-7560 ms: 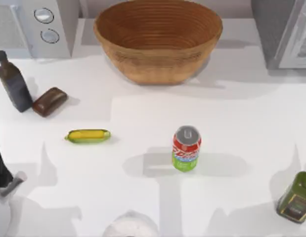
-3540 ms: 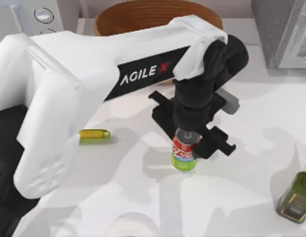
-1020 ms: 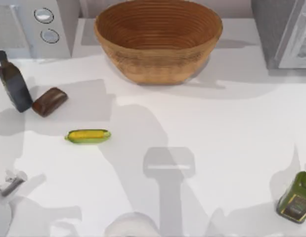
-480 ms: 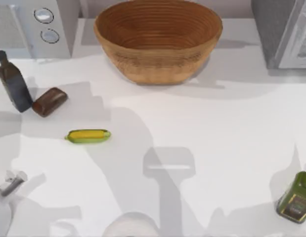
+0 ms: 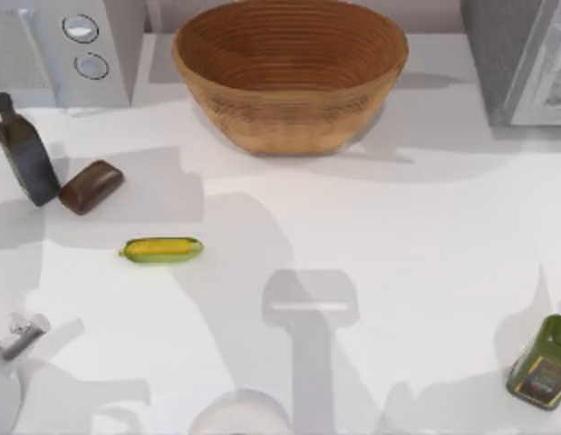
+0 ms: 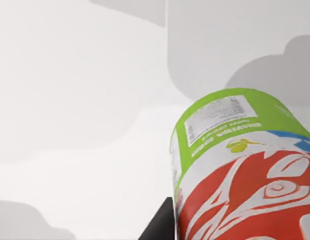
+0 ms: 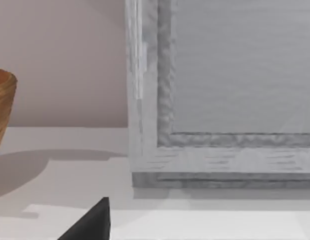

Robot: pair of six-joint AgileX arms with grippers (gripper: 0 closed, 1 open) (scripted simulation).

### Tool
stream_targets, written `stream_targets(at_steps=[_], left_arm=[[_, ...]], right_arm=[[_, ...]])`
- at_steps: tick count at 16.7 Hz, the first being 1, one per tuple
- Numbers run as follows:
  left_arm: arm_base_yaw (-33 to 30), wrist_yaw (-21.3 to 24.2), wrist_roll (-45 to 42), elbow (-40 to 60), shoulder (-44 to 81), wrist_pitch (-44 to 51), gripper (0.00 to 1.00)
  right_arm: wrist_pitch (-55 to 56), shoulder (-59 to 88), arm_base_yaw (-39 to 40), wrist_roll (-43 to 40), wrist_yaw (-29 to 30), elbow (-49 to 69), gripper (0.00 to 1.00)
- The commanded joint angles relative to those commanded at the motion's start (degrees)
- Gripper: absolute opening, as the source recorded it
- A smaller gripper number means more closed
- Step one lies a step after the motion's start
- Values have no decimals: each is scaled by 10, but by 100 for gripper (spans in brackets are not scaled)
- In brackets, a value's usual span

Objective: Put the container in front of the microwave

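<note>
While the left gripper [image 6: 162,227] clamps the container [image 6: 235,165], the left wrist view looks along the can toward the white table [image 6: 69,100]. 1 dark finger sits against the can's side. The can is clear of the table top, its green end pointing away from the camera and its red-and-white label nearest the camera. How far it is from the wicker basket [image 5: 289,77] I cannot tell.

From above, the basket stands at the far edge of the table [image 5: 425,236], about mid-width. The microwave [image 5: 72,54] stands left of the basket, with 2 round knobs on its front panel. The patch of table just in front of the microwave is not bare. A dark bottle [image 5: 24,149] stands upright further left of the basket and nearer the camera, and a brown block [image 5: 91,186] lies just beside it. A corn cob [image 5: 161,249] lies on its side, in front of the basket and to its left. An olive-green tin [image 5: 541,362] sits well in front of the basket, far to its right. A grey appliance [image 5: 520,59] stands right of the basket.

The right gripper [image 7: 89,227] is parked facing that grey appliance [image 7: 220,100], with the basket's rim [image 7: 4,105] off to 1 side. Whether it is open or closed I cannot tell.
</note>
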State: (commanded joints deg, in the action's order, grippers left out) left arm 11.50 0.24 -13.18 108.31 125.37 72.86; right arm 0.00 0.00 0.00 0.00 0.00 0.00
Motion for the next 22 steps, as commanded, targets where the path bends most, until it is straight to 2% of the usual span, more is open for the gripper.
stream_targets(at_steps=[2, 15, 22], left_arm=[[0, 0, 0, 0, 0, 0, 0], [0, 0, 0, 0, 0, 0, 98], [0, 0, 0, 0, 0, 0, 100]], right_arm=[[0, 0, 0, 0, 0, 0, 100], [0, 0, 0, 0, 0, 0, 100], [0, 0, 0, 0, 0, 0, 100]])
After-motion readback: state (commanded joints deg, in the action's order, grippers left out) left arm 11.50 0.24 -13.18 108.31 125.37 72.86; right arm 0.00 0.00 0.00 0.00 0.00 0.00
